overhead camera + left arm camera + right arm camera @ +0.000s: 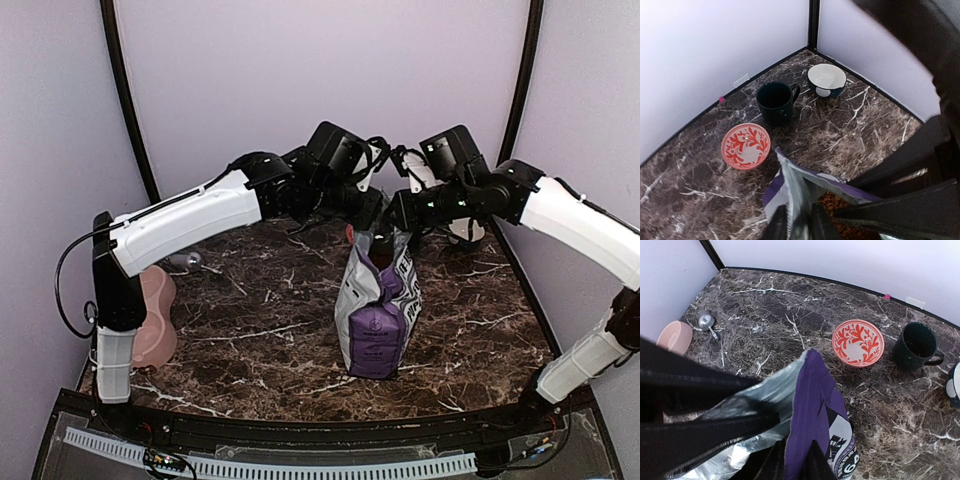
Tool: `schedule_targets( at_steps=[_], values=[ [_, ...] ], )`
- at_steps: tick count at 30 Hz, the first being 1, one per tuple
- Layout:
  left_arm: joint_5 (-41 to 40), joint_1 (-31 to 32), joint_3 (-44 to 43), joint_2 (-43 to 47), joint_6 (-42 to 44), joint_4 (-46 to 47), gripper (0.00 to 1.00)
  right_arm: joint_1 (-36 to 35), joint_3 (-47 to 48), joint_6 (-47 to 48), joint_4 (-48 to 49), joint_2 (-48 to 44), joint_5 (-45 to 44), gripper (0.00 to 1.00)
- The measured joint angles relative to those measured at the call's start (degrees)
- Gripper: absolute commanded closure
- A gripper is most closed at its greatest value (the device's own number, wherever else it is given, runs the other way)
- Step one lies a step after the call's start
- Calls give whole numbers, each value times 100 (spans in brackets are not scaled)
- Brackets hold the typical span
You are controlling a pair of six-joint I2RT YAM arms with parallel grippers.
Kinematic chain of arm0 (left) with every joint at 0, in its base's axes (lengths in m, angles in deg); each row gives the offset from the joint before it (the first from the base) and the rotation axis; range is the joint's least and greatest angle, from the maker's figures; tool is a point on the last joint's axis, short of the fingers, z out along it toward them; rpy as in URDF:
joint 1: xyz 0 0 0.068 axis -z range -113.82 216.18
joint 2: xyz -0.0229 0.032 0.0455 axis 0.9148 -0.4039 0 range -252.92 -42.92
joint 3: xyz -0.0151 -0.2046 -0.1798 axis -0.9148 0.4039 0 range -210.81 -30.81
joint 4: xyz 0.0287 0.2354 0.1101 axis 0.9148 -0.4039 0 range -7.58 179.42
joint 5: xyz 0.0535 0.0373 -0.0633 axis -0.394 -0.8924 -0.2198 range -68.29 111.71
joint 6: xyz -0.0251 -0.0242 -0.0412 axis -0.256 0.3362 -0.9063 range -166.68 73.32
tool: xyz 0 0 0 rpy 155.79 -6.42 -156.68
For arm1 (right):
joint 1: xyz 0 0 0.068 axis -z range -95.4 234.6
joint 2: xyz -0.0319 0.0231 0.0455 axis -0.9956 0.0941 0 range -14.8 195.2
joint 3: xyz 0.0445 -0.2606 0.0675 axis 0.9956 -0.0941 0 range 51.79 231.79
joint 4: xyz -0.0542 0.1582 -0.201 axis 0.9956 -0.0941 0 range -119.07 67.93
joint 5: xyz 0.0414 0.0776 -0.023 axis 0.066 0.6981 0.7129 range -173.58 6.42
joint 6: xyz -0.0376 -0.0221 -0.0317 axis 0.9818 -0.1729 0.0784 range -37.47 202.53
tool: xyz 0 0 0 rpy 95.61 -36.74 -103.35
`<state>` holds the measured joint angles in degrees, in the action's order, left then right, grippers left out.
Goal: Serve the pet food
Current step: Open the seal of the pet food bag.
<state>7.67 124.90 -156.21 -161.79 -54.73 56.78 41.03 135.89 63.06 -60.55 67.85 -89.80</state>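
The purple-and-white bag (375, 310) stands upright in the middle of the table. My left gripper (368, 218) and right gripper (397, 220) meet at its top, each shut on one side of the open mouth. In the left wrist view my gripper (799, 225) pinches the silver-lined rim of the bag (790, 185), and reddish-brown pet food (832, 202) shows inside. In the right wrist view my gripper (792, 465) pinches the purple rim of the bag (812, 405). The pink double bowl (155, 318) sits at the table's left edge.
A red patterned bowl (858, 343), a dark mug (915, 345) and a white-lined dark bowl (826, 79) stand behind the bag. A metal scoop (706, 321) lies near the pink bowl (675, 337). Walls close in the back and sides.
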Motion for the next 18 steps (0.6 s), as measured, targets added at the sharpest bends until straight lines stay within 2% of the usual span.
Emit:
schedule_targets(
  at_steps=[2, 18],
  values=[
    [66, 0, 0, -39, -15, 44, 100, 15, 15, 17, -33, 0, -9, 98],
    [-358, 195, -24, -59, 380, 57, 100, 212, -103, 192, -787, -601, -437, 100]
  ],
)
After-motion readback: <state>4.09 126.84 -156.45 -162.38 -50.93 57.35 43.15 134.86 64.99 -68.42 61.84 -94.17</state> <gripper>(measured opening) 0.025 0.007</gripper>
